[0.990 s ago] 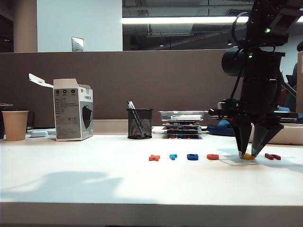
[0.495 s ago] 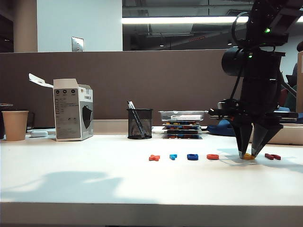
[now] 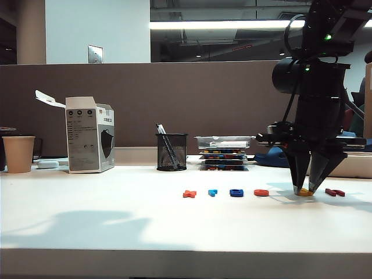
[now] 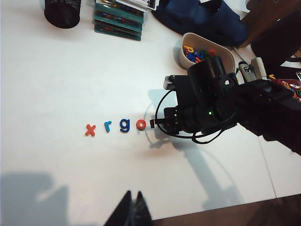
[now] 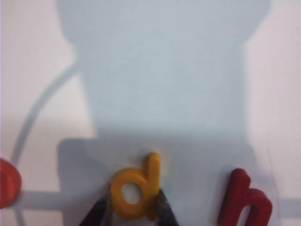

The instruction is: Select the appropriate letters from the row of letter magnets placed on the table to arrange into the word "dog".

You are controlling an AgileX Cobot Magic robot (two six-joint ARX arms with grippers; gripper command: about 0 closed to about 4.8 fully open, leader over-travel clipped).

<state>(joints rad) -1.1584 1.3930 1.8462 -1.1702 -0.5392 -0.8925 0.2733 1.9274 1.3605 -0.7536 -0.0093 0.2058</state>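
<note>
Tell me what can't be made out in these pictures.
- Yellow d: in the left wrist view, hidden behind the right arm.
- Right gripper: in its wrist view, fingertips cut off by the edge.
- Left gripper: only dark tips show, absent from the exterior view.
- Dark red letter: too flat to read in the exterior view.

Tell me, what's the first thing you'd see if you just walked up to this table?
The big black right gripper reaching down on the right of the white table, its fingertips pinching a yellow "d". Beside it runs a row of colourful letter magnets spelling x, r, g, o. The left gripper hangs shut high above the table's near side.
</note>
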